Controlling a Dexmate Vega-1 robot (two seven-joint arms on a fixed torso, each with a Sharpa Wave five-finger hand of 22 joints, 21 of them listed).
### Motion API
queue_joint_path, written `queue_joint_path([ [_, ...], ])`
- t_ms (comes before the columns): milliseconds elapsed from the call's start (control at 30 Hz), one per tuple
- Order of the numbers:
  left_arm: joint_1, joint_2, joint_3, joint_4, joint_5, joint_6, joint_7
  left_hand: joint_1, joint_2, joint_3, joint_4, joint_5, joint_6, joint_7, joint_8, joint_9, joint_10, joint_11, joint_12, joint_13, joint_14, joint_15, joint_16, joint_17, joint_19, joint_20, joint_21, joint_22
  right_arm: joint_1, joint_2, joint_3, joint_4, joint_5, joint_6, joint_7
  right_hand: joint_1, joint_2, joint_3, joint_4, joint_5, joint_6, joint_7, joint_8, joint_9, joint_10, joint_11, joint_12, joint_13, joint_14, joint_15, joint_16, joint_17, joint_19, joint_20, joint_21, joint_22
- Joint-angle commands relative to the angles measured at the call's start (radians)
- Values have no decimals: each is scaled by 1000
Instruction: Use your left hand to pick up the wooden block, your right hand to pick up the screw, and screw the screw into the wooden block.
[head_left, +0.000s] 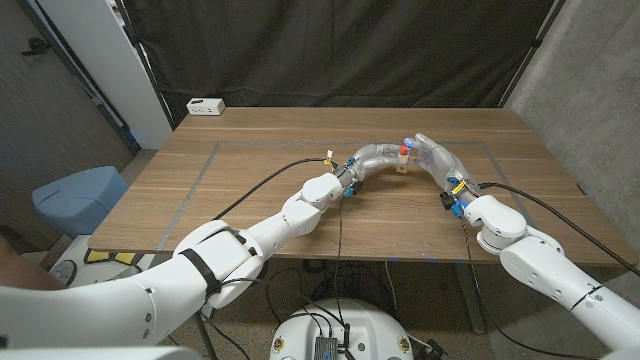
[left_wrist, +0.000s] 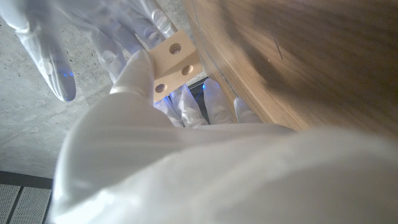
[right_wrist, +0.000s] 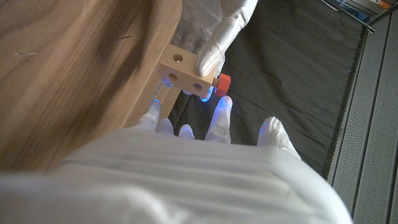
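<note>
- Holding the pale square wooden block with round holes (left_wrist: 176, 65) above the brown wooden bench (head_left: 250, 190), the left robot hand (head_left: 372, 158) grips it by its fingers.
- The right robot hand (head_left: 432, 156) meets it, open near the red-headed screw (right_wrist: 222, 82) at the block's side.
- Risk: a tilted screw could jam or slip free.

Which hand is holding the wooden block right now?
The left hand: its fingers wrap the wooden block. The right hand is at the red-headed screw beside it.
</note>
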Motion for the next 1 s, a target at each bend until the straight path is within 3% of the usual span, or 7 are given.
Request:
queue_joint_path([
  [33,4,3,1,-9,3,4,4,-40,65,47,36,7,87,47,7,8,15,-10,46,105,7,-82,3,5,7,2,9,2,1,-11,1,-3,7,-16,7,-5,-4,-2,2,4,-10,0,-4,1,-12,-1,-1,4,-21,6,-1,5,-8,4,2,5],
  [1000,-14,-13,-2,37,-3,-7,-8,-44,65,47,38,8,86,47,6,8,17,-9,47,106,7,-81,3,5,6,3,9,2,1,-4,-1,-2,14,-28,-11,-15,-5,-6,6,6,52,20,24,3,1,0,8,4,-16,6,4,5,-8,2,5,5],
])
